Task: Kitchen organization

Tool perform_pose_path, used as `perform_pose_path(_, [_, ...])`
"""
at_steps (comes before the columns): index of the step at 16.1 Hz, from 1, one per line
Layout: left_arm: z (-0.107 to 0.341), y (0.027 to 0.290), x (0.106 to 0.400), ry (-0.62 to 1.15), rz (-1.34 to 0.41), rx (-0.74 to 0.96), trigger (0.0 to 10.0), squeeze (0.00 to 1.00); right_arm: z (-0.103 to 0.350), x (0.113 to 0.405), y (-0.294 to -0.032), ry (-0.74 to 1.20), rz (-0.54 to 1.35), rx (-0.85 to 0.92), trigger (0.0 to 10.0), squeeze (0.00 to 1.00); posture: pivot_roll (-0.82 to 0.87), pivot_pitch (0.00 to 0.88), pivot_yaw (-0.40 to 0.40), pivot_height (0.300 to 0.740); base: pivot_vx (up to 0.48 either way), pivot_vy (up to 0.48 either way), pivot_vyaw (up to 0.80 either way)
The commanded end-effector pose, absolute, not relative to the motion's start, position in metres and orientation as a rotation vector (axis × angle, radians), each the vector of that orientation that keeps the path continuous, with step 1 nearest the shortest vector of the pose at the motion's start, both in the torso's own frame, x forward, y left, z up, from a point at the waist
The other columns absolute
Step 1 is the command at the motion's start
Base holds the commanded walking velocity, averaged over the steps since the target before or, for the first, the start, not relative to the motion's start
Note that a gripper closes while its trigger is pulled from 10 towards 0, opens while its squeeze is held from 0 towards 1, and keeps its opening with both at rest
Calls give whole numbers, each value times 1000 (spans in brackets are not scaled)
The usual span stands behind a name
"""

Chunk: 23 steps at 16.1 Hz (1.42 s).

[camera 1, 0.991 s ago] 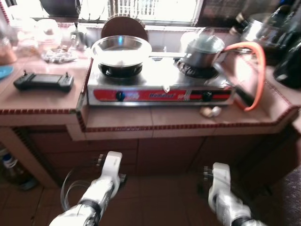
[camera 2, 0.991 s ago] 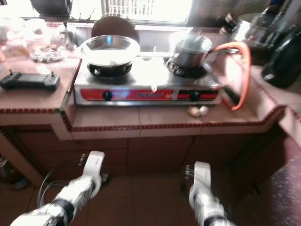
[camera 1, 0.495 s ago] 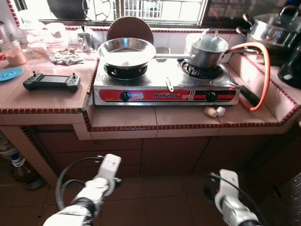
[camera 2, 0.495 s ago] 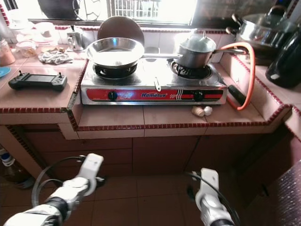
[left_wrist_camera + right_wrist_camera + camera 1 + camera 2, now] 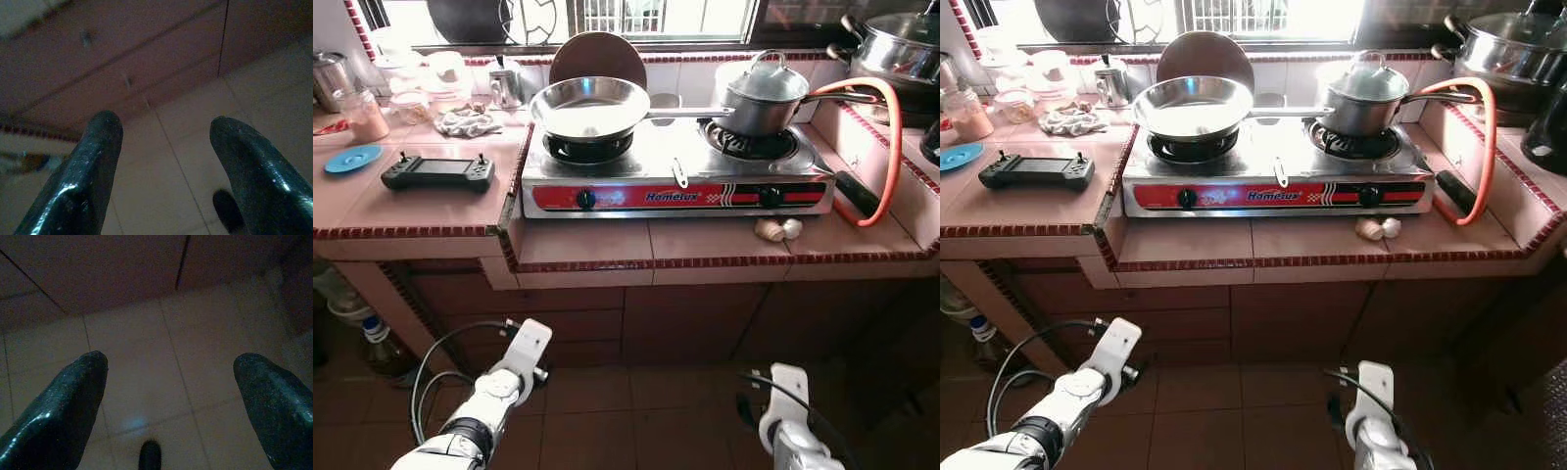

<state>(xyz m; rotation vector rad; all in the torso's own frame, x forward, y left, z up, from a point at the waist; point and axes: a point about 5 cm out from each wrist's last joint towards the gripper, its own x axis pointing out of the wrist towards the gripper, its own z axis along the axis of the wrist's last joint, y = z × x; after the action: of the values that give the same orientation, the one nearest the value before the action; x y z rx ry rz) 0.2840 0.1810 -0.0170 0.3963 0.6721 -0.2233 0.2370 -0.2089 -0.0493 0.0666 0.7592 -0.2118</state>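
Up on the tiled counter the frying pan (image 5: 590, 106) lies handle-rightward, well above and ahead of both empty, spread grippers, left gripper (image 5: 164, 142) nearer than right gripper (image 5: 168, 382).

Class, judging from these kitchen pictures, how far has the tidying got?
Done: nothing visibly. In hand: nothing; the left tool and right tool are open, low over the floor tiles. Left: the frying pan and lidded pot on the stove, the black controller and garlic on the counter.
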Motion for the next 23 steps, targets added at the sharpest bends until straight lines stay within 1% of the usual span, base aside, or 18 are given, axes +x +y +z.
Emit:
perform_pose_path(1, [-10,181,290,617,-208,353,10000,0,-38,251,-213,693,-193,43,10000,0,152,5,-9,740,0,0,0])
perform_pose_path(3, [0,176,296,512,-246,326,10000,0,-22,267,-212,593,-144,32,10000,0,158,16,-32,740,0,0,0])
perform_pose_path(5, [3,176,295,457,-278,319,10000,0,-16,273,-208,536,-106,11,10000,0,166,14,-39,740,0,0,0])
perform_pose_path(7, [12,184,287,348,-298,297,10000,0,-1,276,-208,406,-102,26,10000,0,175,20,-42,740,0,0,0])
perform_pose_path(9, [18,191,273,285,-314,301,10000,0,14,267,-211,323,-86,22,10000,0,171,21,-39,740,0,0,0])
perform_pose_path(12, [26,194,262,226,-321,315,10000,0,30,253,-214,266,-52,-18,10000,0,164,23,-35,740,0,0,0])
perform_pose_path(13, [37,200,252,167,-286,289,10000,0,50,239,-217,210,-41,-51,10000,0,169,22,-34,740,0,0,0])
perform_pose_path(14, [46,204,246,122,-267,279,10000,0,66,233,-220,161,-62,-77,10000,0,172,28,-33,740,0,0,0])
perform_pose_path(16, [56,206,238,77,-260,306,10000,0,90,230,-220,84,-103,-123,10000,0,180,31,-39,740,0,0,0])
perform_pose_path(17, [65,210,229,50,-248,323,10000,0,123,226,-207,-56,-143,-274,10000,0,187,39,-50,740,0,0,0])
perform_pose_path(19, [64,213,225,54,-230,319,10000,0,140,223,-198,-112,-220,-328,10000,0,185,42,-52,740,0,0,0])
perform_pose_path(20, [63,217,221,66,-231,327,10000,0,167,221,-189,-180,-299,-438,10000,0,186,46,-46,740,0,0,0])
perform_pose_path(22, [64,218,220,66,-238,341,10000,0,178,222,-193,-173,-346,-489,10000,0,185,46,-44,740,0,0,0])
perform_pose_path(23, [65,221,224,68,-238,372,10000,0,189,223,-200,-116,-398,-568,10000,0,180,49,-30,740,0,0,0])
